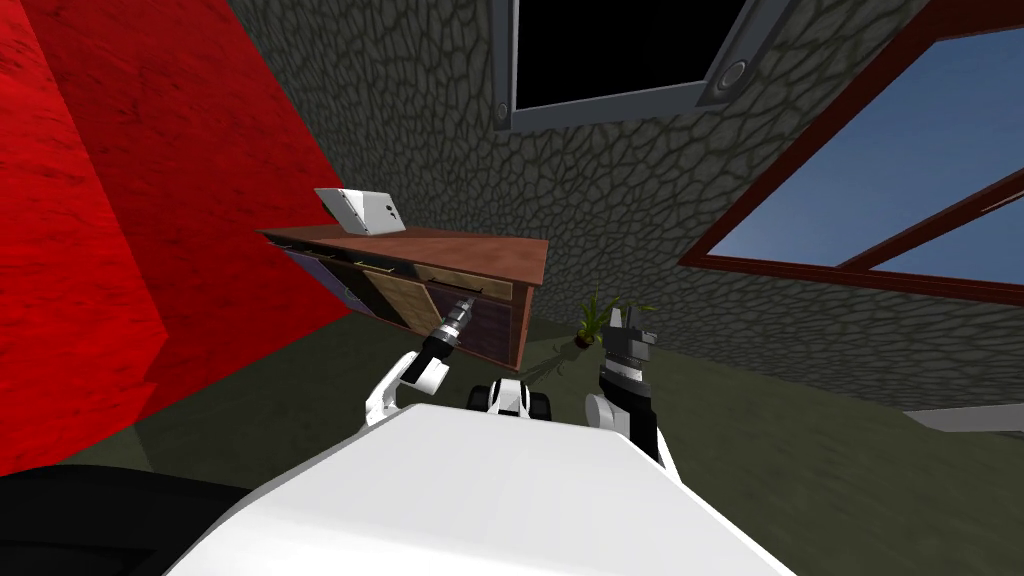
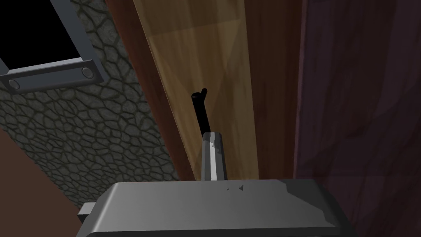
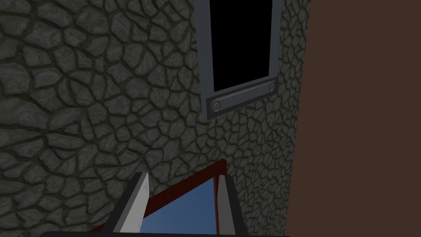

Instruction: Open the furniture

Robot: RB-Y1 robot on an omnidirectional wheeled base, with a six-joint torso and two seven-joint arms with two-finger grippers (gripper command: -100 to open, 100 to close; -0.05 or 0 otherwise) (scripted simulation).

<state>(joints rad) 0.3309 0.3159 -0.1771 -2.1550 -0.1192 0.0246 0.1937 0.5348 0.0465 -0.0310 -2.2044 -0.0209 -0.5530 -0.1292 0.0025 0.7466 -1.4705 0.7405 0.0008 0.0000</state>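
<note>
A low cabinet [image 1: 520, 262] with a reddish-brown top stands against the stone wall, with several drawer fronts along its face. My left gripper [image 1: 463, 311] reaches the light tan drawer front [image 1: 478, 283] at the cabinet's right end. In the left wrist view the fingers [image 2: 213, 155] stand pressed together on the thin black bar handle [image 2: 200, 109] of that tan drawer front [image 2: 222, 61]. A dark purple panel [image 2: 357, 103] lies beside it. My right gripper [image 1: 622, 322] is held up to the right of the cabinet, and its fingers [image 3: 139, 202] stand open with nothing between them.
A white slanted device [image 1: 362, 210] sits on the cabinet's top at its left end. A small potted plant [image 1: 592, 325] stands on the floor just right of the cabinet. A red wall [image 1: 120, 220] rises on the left, and a red-framed window [image 1: 900, 200] is on the right.
</note>
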